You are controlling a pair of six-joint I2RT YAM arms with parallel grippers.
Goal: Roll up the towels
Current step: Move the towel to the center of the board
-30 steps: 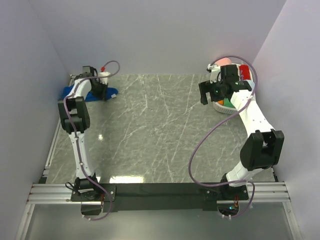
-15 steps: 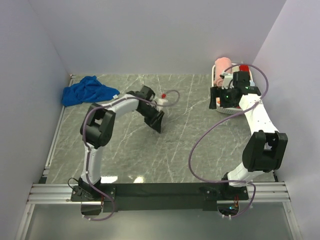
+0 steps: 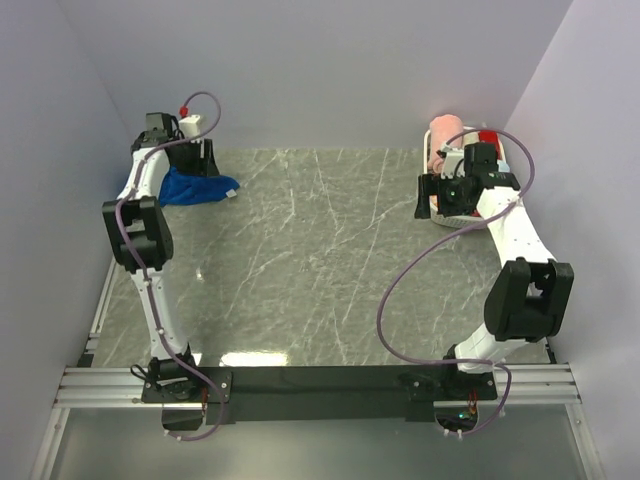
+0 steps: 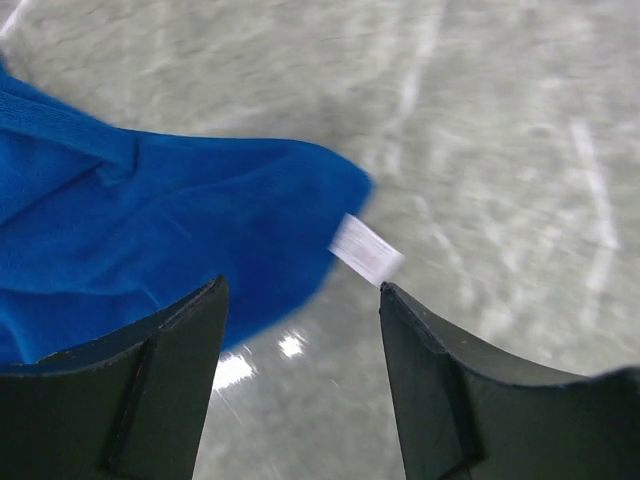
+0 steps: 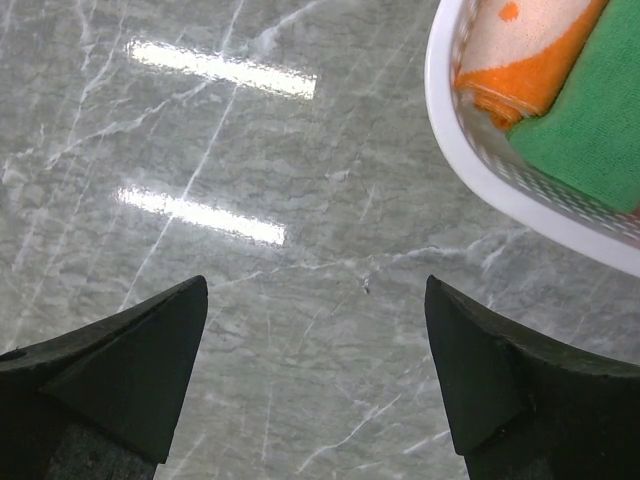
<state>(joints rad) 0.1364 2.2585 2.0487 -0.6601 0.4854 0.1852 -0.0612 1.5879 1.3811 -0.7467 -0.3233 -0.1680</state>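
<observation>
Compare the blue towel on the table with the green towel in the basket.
The blue towel lies loose and crumpled on the table, far left; the green towel sits neatly bundled in the white basket, far right. The blue towel shows a white tag; the green towel shows none. Both are plain, single-coloured cloths.

We record the top view as bright and even, with pale glare on the table (image 3: 300,250) along its near edge. The left wrist view is blurred throughout, the royal blue towel (image 4: 150,240) soft-edged. The right wrist view is sharp, with two white glare streaks.
</observation>
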